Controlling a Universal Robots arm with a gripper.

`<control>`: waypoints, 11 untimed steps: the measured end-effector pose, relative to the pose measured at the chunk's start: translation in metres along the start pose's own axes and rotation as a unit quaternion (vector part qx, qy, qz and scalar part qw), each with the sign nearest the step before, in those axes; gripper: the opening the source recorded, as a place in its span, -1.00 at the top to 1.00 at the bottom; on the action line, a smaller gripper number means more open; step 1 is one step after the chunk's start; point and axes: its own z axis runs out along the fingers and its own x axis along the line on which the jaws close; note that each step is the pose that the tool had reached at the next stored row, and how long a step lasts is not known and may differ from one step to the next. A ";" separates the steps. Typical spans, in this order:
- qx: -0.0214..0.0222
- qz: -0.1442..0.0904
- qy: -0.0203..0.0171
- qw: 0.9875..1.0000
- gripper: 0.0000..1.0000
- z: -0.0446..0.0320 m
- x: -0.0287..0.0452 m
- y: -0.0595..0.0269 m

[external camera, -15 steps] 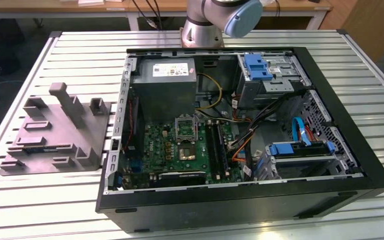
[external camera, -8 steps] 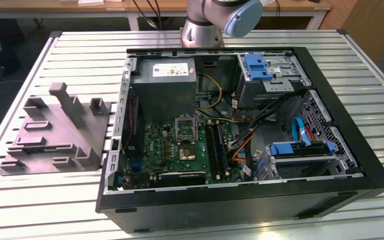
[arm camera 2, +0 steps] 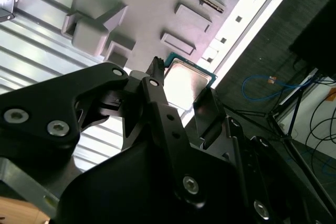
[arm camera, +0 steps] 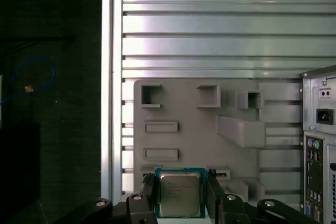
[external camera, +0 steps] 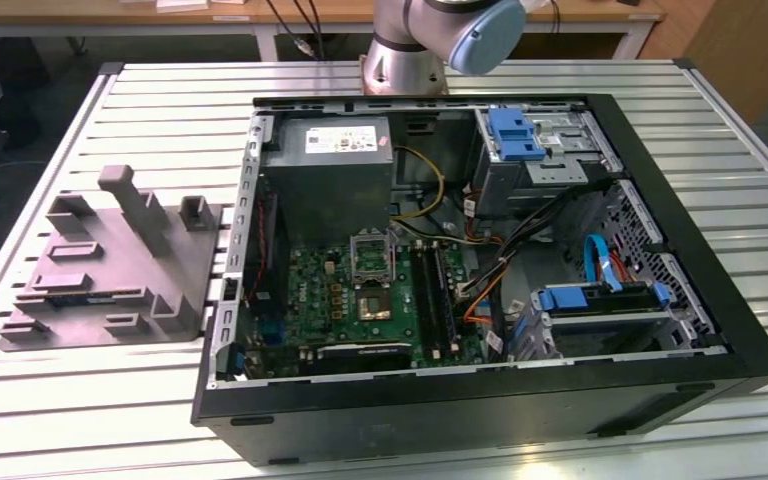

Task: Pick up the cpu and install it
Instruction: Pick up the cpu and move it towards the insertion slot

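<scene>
Silvery-topped, likely light and stiff but fragile underneath, the cpu (arm camera: 180, 193) hangs clamped by two opposite edges in the gripper (arm camera: 181, 182) over the grey tray's (arm camera: 199, 129) edge.

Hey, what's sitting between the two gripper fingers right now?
The cpu, with both fingers against its edges, as the first wrist view shows; the grey tray lies behind it.

Bright light; glare on table slats (arm camera: 210, 24) and cpu (arm camera 2: 186, 80); floor (arm camera: 52, 129) dark.
</scene>
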 end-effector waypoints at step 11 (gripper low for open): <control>0.000 0.000 0.000 1.000 0.06 -0.0021 -0.0007 0.0001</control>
